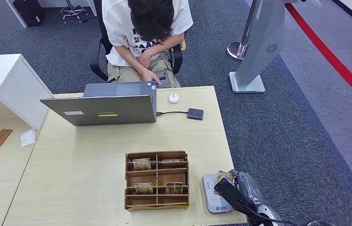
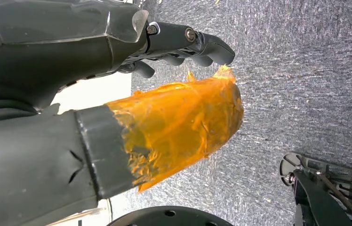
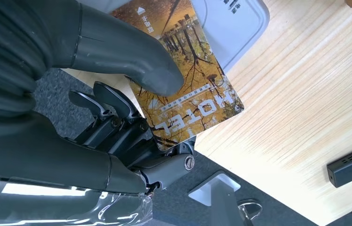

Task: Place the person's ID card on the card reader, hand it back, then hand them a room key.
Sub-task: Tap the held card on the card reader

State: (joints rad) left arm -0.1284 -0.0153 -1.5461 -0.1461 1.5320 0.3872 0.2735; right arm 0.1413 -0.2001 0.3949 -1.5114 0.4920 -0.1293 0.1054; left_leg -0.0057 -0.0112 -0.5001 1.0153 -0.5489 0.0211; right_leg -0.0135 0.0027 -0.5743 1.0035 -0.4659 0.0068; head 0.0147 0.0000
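Placing the ID card on the card reader looks like the step in hand, judging by the card the robot holds. Largest in the scene is the pale wooden desk (image 1: 94, 155), with a person (image 1: 146, 33) seated at its far side behind an open grey laptop (image 1: 103, 106). Near the middle stands a brown wooden compartment rack (image 1: 156, 180) with several cards upright in its slots. Just right of the rack, at the near right corner, lies the flat grey card reader (image 1: 210, 195).

The right hand (image 3: 132, 94) pinches an autumn-printed ID card (image 3: 197, 99), thumb on its face and dark fingers beneath, holding it partly over the reader. The left hand (image 2: 164, 84), its thumb wrapped in orange tape, hangs over the carpet, fingers curled in on nothing.

The risks, as I judge them: the pinch takes only one end of the card, so a quick swing toward the person could let it twist or slip out. The laptop lid also stands between hand and person; a low reach could strike it.
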